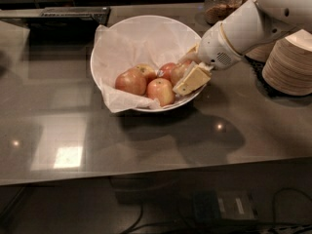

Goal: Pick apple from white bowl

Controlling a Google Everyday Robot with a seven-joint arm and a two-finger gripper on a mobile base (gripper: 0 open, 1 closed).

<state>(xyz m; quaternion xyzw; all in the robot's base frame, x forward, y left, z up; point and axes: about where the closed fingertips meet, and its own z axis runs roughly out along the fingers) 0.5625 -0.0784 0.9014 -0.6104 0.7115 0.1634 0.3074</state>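
— Where's the hand [185, 71] got to?

— It's down inside the white bowl [146, 21], on the right-hand side just within the rim, at the end of the white arm [243, 30] that comes in from the right.

— And the apple [175, 73] it's after?

— Lying in the bowl on the crinkled paper [122, 48], the dull red one furthest to the right. The hand is right up against it and hides part of it.

— So has it got hold of it?

— From where I stand I cannot tell whether the hand is apart or clamped on the fruit. They look to be touching, no more than that.

— What about the rest?

— The other apples [130, 81] sit in a cluster to the left of it, down in the bottom of the bowl. Nothing has come out.

— How far along would you say it is, then?

— The reach looks done: the hand is where it needs to be. What's left, by my reckoning, is a firm grip, if it hasn't one already, and then the lift clear of the rim. The apple isn't raised yet.

— Anything in the way?

— The neighbouring apples are close beside it, so they could get nudged. Off to the right on the desk [146, 145] there's a stack of paper bowls [287, 62], and a glass jar [222, 4] behind, both apart from the bowl.
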